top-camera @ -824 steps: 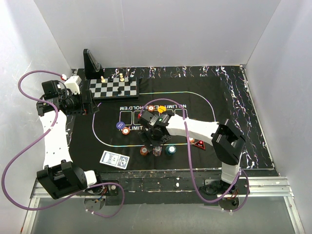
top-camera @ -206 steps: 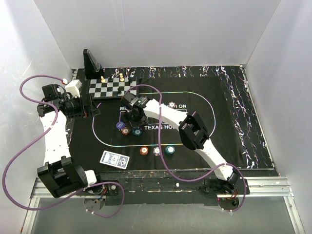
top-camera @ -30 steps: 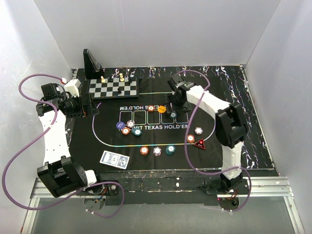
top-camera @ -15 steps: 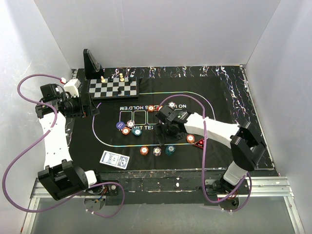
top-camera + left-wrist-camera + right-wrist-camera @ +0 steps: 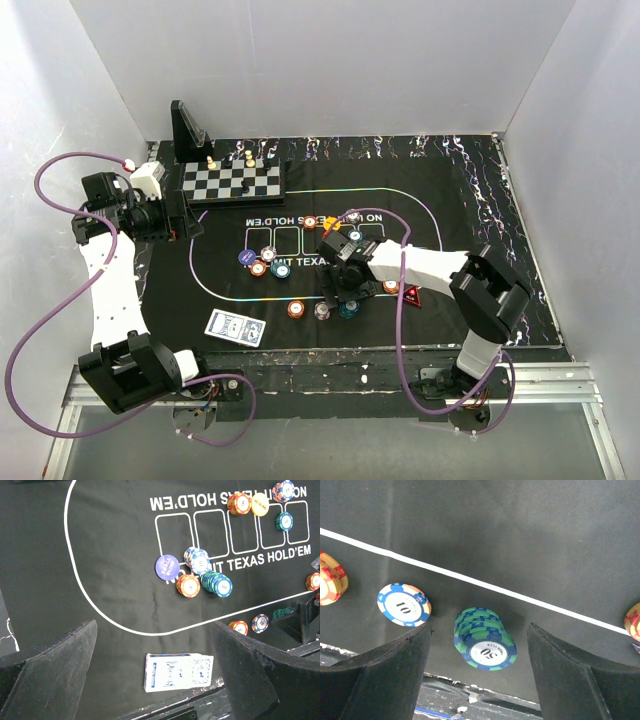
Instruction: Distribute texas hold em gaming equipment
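Now that the right arm has swung back from the far side of the poker mat [image 5: 220, 272], where it stood a second ago, its right gripper [image 5: 343, 284] hangs over the near row of chips with jaws spread wide and nothing in them. I read that as the far-side delivery being done and a fresh pick lined up. The left gripper [image 5: 180, 222] has not shifted (parked well off to the left, equally wide and empty), with the deck of cards [image 5: 177, 672] lying ahead of its fingers, untouched. Directly beneath the right gripper, centred between its fingers, stands the teal stack [image 5: 485, 642] marked 50, the likely next load. Just outside one finger lies the single chip marked 10 [image 5: 403, 604], close enough to get nudged on the way down.
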`<state>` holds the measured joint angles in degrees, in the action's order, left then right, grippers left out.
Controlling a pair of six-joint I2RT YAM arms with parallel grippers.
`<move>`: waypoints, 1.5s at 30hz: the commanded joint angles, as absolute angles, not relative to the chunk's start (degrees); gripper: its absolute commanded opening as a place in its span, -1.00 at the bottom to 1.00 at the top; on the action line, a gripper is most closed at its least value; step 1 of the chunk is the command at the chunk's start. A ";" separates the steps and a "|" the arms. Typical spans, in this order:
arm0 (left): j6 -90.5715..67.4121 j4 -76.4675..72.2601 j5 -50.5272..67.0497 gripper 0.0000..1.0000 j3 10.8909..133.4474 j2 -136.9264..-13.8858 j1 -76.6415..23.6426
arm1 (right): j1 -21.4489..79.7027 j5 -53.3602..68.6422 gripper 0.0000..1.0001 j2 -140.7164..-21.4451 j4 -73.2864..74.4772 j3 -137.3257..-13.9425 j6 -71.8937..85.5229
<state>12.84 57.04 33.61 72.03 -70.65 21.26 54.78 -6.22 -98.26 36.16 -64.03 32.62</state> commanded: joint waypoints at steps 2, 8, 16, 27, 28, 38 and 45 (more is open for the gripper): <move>13.09 57.74 34.01 0.99 72.86 -69.17 21.45 | 55.02 -5.98 0.55 -99.76 33.14 -62.93 34.01; 13.09 57.57 34.01 0.99 72.86 -69.26 21.53 | 55.02 -5.71 0.27 -99.76 32.70 -62.05 34.63; 13.09 57.57 33.93 0.99 72.77 -69.35 21.53 | 54.93 -5.89 -0.22 -98.00 33.57 -62.40 34.63; 13.10 57.48 34.19 0.99 72.77 -69.26 21.45 | 54.84 -8.70 -0.43 -91.24 39.19 -64.42 34.19; 13.18 57.48 34.28 0.99 72.86 -69.26 21.45 | 54.67 -8.96 -0.44 -90.27 39.55 -64.25 34.19; 13.18 57.48 34.72 0.99 72.86 -69.61 21.45 | 47.21 -9.49 -0.46 -82.18 40.43 -53.36 36.03; 13.54 57.57 34.98 0.99 73.13 -69.78 21.45 | 41.84 -8.96 -0.45 -80.68 37.18 -44.65 36.91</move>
